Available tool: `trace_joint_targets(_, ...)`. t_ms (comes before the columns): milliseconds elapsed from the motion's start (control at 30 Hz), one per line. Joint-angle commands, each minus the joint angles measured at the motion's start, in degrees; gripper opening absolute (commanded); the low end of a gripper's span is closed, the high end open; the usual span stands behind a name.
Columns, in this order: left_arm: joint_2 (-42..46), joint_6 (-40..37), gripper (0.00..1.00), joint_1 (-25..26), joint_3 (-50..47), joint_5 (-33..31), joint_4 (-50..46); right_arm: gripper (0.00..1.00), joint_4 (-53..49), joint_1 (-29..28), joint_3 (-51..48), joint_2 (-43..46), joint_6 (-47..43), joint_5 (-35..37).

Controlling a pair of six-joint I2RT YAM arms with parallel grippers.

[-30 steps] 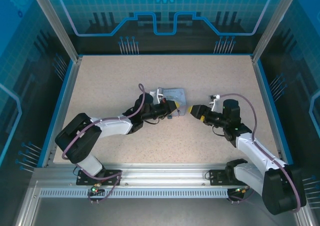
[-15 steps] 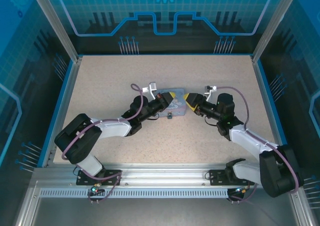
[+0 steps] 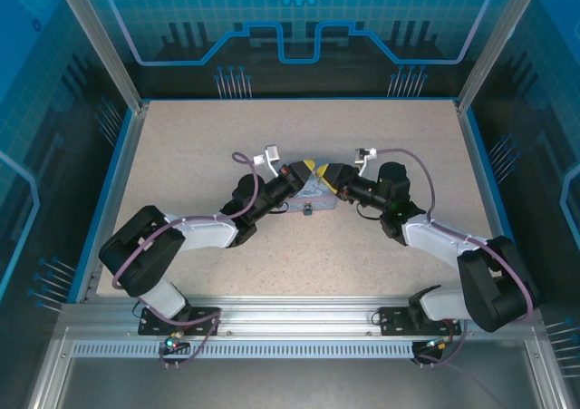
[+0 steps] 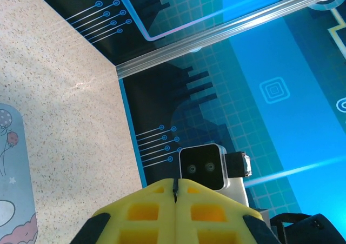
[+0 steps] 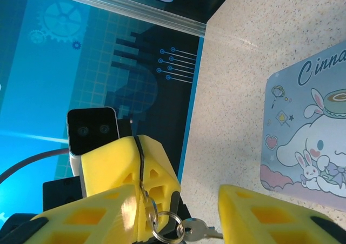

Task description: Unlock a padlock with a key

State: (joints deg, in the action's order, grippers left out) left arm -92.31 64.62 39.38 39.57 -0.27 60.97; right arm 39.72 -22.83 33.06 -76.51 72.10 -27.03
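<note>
My left arm is raised high over the table. Its elbow is bent well to the left of the box, and the forearm runs up toward it. My right arm does the same from the right of the box, as in a mirror. Both wrists are turned so that the two claws point at each other above the far part of the box, tip almost to tip.

My left claw is pressed fully together. In its own wrist view the two yellow fingers meet with no gap, and the key sits edge-on in the seam as a thin dark blade. The right wrist view shows this seam from the front, and below it hangs a small ring with a second, silvery key.

My right claw stands about half open and grips nothing — the ring and the silvery key hang in the gap between its fingers. Whether they touch a finger I cannot tell.

The padlock lies on the table, a small dark thing just at the near edge of the box, apart from both claws.
</note>
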Motion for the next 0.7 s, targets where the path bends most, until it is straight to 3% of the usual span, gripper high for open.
trace_joint_targets(0, -0.7, 0.8, 0.00, 0.2, -0.7, -1.3, 3.3, 0.39, 3.2, -1.1, 1.8, -1.0, 0.0, -0.2)
trace_joint_targets(367, -1.9, 1.3, 0.00, 0.4, -0.7, -1.7, 3.5, 0.16, 3.4, -1.3, 2.2, -2.1, -0.6, -1.8)
trace_joint_targets(667, -2.9, 1.5, 0.00, 0.4, 0.1, -2.1, 3.4, 0.15, 3.3, -1.6, 1.4, -1.8, -1.1, -3.1)
